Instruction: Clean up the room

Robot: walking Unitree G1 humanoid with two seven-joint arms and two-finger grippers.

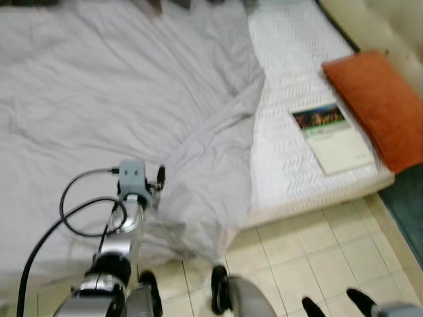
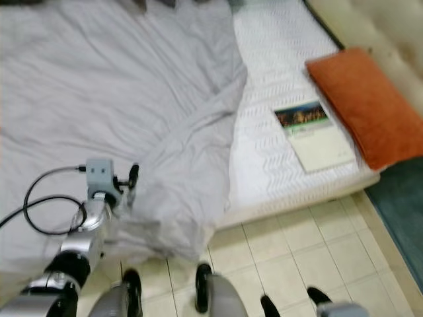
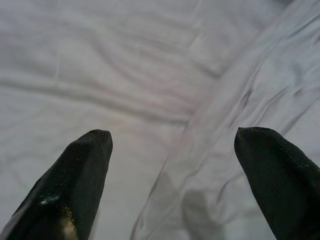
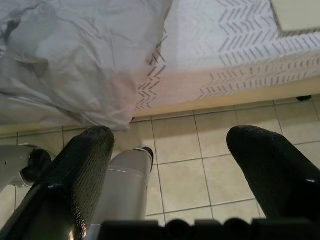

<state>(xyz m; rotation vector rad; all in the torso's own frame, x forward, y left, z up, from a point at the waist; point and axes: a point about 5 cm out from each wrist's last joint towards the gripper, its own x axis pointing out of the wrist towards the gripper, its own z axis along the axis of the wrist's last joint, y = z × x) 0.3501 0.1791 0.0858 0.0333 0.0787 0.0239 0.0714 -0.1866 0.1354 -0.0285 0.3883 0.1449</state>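
A crumpled grey duvet [image 1: 125,99] covers most of the bed, and its edge hangs over the mattress side toward the floor. My left gripper [image 3: 172,137] is open just above the duvet's folds near the bed's front edge, with nothing between its fingers [image 3: 85,170]. A book [image 1: 330,135] with a dark picture on its cover lies on the bare white mattress [image 1: 284,86]. Beside it is an orange pillow [image 1: 377,102]. My right gripper [image 4: 170,135] hangs low and open above the tiled floor, with nothing in it.
Beige tiled floor [image 1: 310,251] runs along the bed's front. A teal rug [image 1: 406,205] lies at the right. A pale padded headboard [image 1: 390,26] stands behind the pillow. My own leg [image 4: 125,185] is below the right gripper.
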